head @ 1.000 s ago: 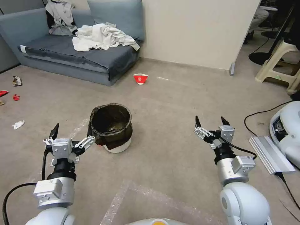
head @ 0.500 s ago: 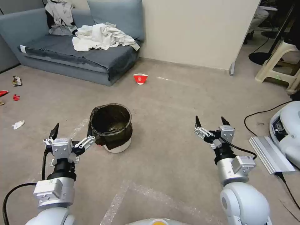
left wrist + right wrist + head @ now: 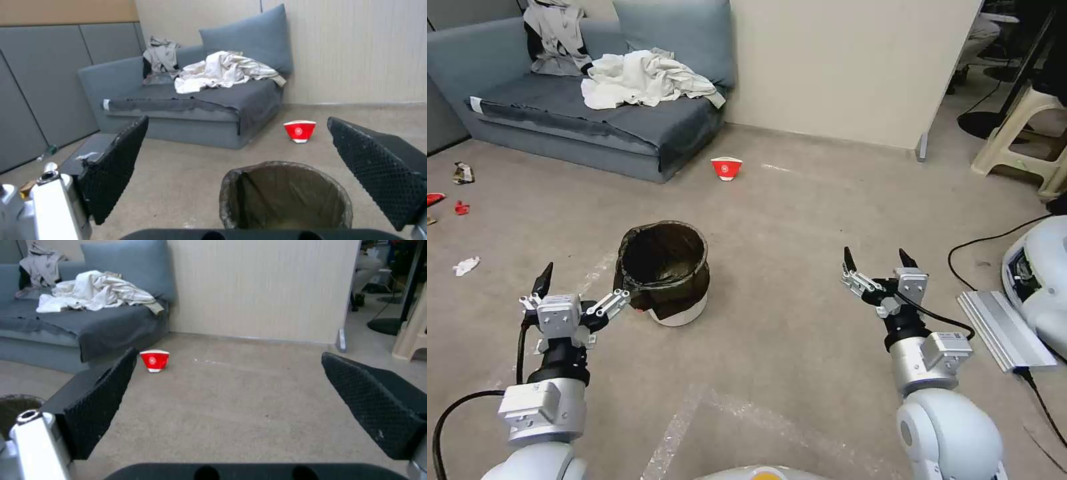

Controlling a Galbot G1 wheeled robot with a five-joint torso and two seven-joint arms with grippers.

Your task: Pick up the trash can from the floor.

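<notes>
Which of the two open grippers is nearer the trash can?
The left gripper: its inner fingertip nearly meets the trash can rim. The right gripper hangs well off to the other side over bare floor.

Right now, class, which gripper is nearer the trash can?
Left. The left gripper hangs open just beside the trash can, one finger near its rim; the right gripper is open, well off to its other side.

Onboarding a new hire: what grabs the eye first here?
The trash can, white with a dark bag over its rim, stands on the floor in front of the open left gripper. The right gripper hangs open to its right. Behind, a red-and-white paper bowl sits near the grey sofa.
</notes>
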